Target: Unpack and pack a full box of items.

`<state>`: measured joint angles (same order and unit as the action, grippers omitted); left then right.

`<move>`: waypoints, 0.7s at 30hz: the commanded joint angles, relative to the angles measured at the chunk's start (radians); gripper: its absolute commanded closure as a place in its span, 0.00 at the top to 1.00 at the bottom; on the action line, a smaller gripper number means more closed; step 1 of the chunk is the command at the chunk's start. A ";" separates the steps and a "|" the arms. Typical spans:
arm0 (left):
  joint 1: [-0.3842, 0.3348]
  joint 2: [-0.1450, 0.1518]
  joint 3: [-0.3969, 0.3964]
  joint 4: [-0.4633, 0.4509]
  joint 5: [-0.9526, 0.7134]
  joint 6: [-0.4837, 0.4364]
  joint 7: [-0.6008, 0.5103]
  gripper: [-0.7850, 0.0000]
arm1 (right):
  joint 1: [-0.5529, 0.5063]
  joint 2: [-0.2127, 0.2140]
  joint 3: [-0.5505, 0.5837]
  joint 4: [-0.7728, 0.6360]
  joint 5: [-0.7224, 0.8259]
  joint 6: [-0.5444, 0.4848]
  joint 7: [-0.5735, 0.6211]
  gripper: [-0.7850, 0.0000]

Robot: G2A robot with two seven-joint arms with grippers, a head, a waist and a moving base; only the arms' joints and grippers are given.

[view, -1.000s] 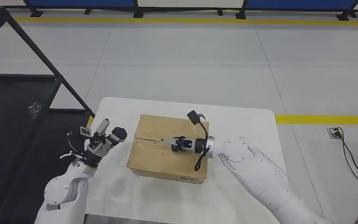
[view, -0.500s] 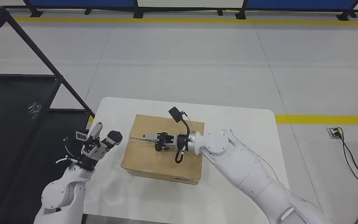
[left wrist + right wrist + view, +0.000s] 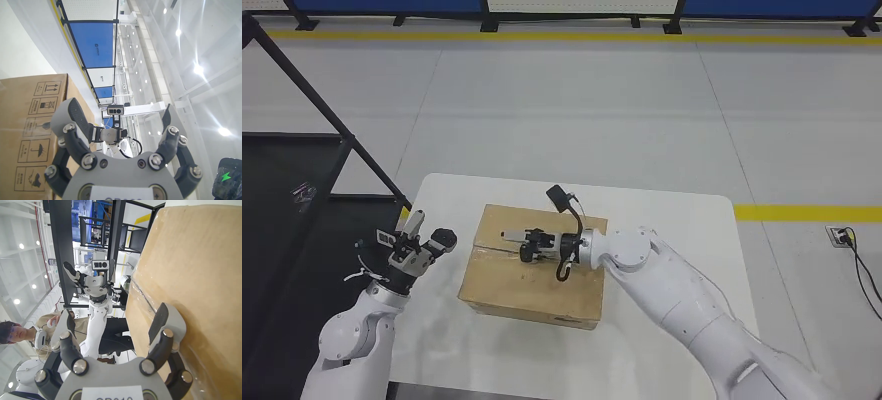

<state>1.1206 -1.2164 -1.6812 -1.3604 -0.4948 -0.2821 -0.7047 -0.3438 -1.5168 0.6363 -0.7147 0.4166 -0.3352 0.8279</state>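
On the white worktop (image 3: 672,215) sat the cardboard box (image 3: 527,290), closed, flaps down, with clear tape (image 3: 140,292) run along the centre seam of its top. It stood near the middle of the worktop, a bit toward my left side. My right end effector (image 3: 514,240) was over the box top, the arm reaching across from the right and pointing toward my left. It was released: fingers spread wide, nothing between them. Right wrist view had one finger pad (image 3: 158,321) lying against the box top just beside the taped seam, while the other finger stood clear of the box in the air. Whether that pad pressed down or merely touched, I couldn't tell. My left end effector (image 3: 430,230) was off the box's left side, apart from it, raised over the worktop's left edge and tilted upward. It was also released, fingers wide apart, empty. Left wrist view had the box's side wall with its printed handling symbols (image 3: 36,121) near one finger, not touching as far as I could see.
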 commanded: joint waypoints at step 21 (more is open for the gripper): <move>-0.056 0.012 0.045 0.019 0.027 0.016 -0.012 1.00 | -0.263 0.170 0.317 -0.340 -0.146 0.095 0.082 1.00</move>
<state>1.0645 -1.2049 -1.6365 -1.3419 -0.4685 -0.2648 -0.7183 -0.5917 -1.3544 0.9365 -1.0347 0.2763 -0.2465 0.8942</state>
